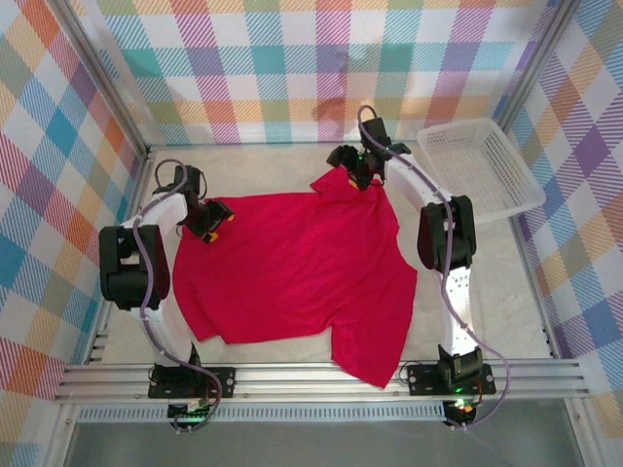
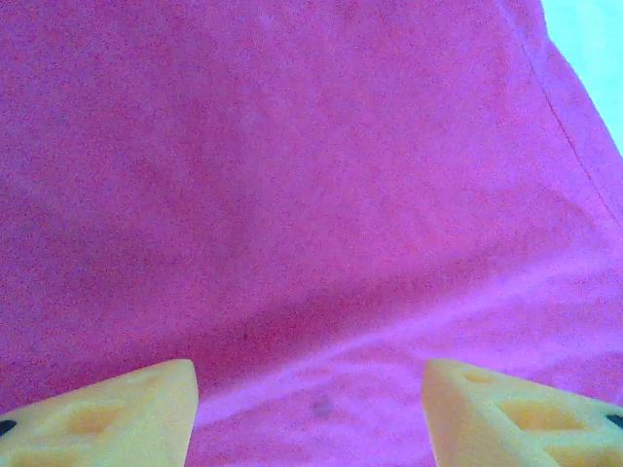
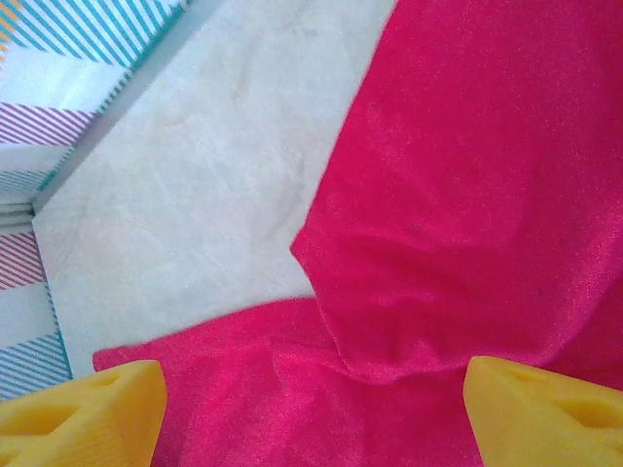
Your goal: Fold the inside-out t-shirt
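To my left, the left gripper hovers with its fingers spread over the edge of the red t-shirt, pinching nothing. The cloth runs away from it toward four o'clock. The t-shirt lies spread mid-table, its long axis roughly nine to three, one sleeve pointing to six. Over its one o'clock corner the right gripper also stands spread, above a doubled-over flap, with the shirt stretching toward seven. I'd say each arm is nearest its own end. The table is pale; a white basket sits at two o'clock, inside checked walls.
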`<move>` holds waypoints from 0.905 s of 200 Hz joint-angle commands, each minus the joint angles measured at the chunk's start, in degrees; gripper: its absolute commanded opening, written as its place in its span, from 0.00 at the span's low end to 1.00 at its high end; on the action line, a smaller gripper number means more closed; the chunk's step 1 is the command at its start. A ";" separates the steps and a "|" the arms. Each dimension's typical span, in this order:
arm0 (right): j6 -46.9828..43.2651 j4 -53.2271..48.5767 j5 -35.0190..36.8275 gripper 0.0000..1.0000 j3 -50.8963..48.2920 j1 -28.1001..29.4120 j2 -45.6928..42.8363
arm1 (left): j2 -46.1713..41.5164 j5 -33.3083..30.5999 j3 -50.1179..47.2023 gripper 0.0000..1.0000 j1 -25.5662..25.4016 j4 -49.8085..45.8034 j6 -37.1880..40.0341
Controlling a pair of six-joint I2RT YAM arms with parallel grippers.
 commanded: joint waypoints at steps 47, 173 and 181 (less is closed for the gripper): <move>1.06 -0.39 2.60 0.81 2.55 -4.43 10.95 | 15.86 -2.06 14.46 0.63 0.62 -3.00 0.44; -0.73 -12.97 16.68 0.83 16.13 -5.77 8.98 | 19.15 -7.73 26.15 0.64 -2.12 -10.76 3.59; -1.24 -8.59 13.64 0.84 13.55 -5.13 7.27 | 17.47 -7.61 24.49 0.65 -2.11 -9.88 3.51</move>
